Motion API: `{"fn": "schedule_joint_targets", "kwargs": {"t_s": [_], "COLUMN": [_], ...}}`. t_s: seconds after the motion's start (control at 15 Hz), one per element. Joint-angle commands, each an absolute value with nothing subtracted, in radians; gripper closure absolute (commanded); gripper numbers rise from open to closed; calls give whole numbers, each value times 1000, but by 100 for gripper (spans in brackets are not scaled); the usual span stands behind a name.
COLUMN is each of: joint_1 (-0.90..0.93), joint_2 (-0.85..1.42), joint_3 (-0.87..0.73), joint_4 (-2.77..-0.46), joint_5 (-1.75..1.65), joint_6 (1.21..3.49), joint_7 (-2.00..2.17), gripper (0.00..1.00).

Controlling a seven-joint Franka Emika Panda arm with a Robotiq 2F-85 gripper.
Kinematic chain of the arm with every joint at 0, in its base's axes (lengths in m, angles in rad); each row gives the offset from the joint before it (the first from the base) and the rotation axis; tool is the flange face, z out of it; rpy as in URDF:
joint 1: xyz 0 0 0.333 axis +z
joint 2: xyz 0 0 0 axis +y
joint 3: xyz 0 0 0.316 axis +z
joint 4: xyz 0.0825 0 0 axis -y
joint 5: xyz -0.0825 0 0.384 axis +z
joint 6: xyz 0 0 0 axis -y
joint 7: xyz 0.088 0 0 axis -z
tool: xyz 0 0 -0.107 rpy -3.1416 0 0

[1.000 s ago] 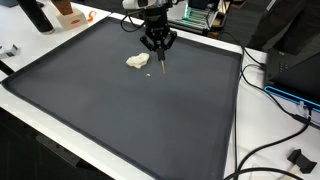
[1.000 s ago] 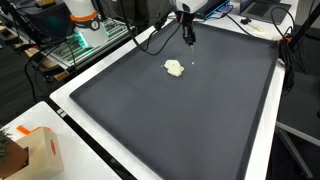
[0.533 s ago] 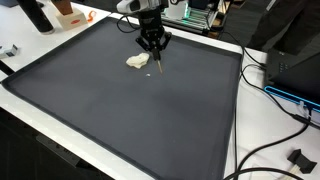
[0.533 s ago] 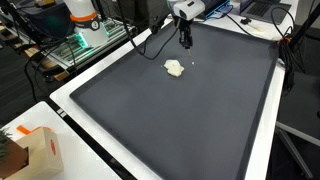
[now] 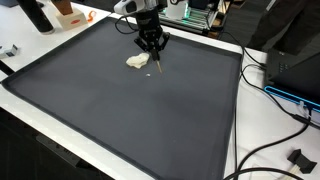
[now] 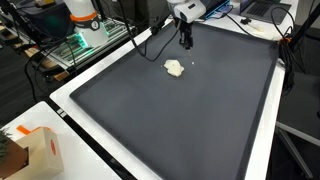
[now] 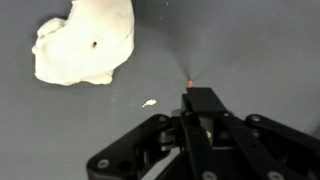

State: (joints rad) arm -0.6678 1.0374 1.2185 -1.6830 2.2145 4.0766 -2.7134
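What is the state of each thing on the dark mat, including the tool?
tool, shut on the thin light brown stick
thin light brown stick, held tip down, apart from the white lump
white lump, crumpled, lying free on the dark mat
white crumb, loose on the mat
dark mat, spread flat

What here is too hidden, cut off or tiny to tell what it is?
- Wrist view: the white lump is cut off by the top edge. I cannot tell if it is cloth, paper or dough.
- Wrist view: the light brown stick in the shut gripper is mostly hidden by the fingers. Only its reddish tip shows clearly.
- Wrist view: the white speck is too small to identify.
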Motion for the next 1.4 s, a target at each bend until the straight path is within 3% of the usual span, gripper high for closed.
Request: {"fn": "schedule_joint_targets", "kwargs": {"t_s": [0.0,1.33], "joint_1": [-682,-672], "joint_2": [1094,936], "joint_3": [1231,1147], "joint_4": [-1638,-1618], "joint_5": [2229,2410], "joint_6": [4118,4098], "joint_7": [-2750,-2716], "gripper": [97,97]}}
